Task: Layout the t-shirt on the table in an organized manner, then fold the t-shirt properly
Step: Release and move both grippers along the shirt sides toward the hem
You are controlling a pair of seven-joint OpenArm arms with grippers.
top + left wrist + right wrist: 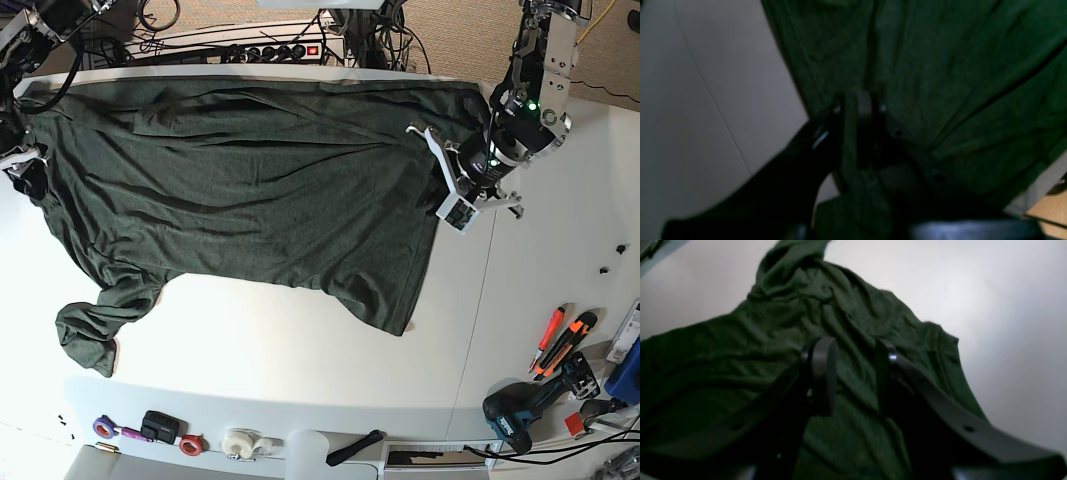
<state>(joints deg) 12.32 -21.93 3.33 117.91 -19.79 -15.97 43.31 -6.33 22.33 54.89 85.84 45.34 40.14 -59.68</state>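
Both my grippers sit at opposite ends of the t-shirt (250, 190), which lies spread along the far part of the table (300, 350), long axis running side to side; my left gripper (860, 106) seems to hover empty and nearly shut above the cloth, though the view is dark; my right gripper (853, 373) stands spread above wrinkled dark green cloth, one sleeve bunched toward the near edge.

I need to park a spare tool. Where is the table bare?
Bare: the table between the t-shirt hem and the tape rolls, and right of the shirt below the left claw. Crowded: the hand tools at the right edge.
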